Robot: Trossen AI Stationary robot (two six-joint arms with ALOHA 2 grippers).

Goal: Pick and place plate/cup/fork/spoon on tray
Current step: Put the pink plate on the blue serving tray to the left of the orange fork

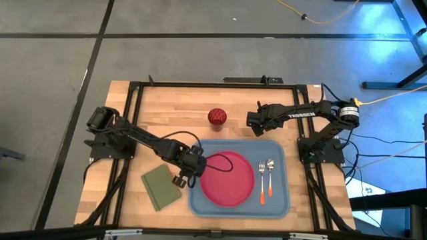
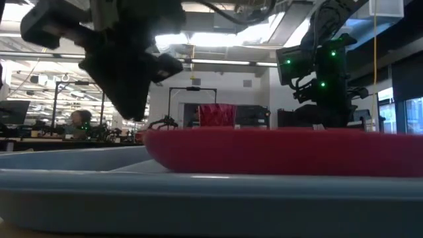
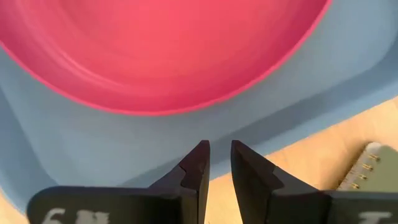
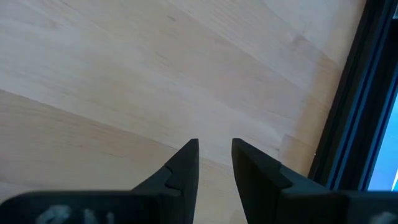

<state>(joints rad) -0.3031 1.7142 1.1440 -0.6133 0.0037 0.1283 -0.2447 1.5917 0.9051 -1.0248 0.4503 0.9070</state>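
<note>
I see cup (image 1: 217, 117) on desk (image 1: 167, 107) beyond tray (image 1: 280, 200), just left of my right hand (image 1: 249, 121), fingers slightly parted, empty; left hand (image 1: 189, 175) likewise, farther.

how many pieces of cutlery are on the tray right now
2. The fork and the spoon lie side by side on the right part of the light-blue tray, just right of the pink plate, the fork nearer the plate. None seems hidden.

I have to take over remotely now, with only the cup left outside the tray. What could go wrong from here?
1. The cup stands close to the right gripper; a careless approach may knock it over.
2. The left gripper hovers at the tray rim beside the plate; lowering could snag either.
3. The fork and spoon crowd the remaining space.
</note>
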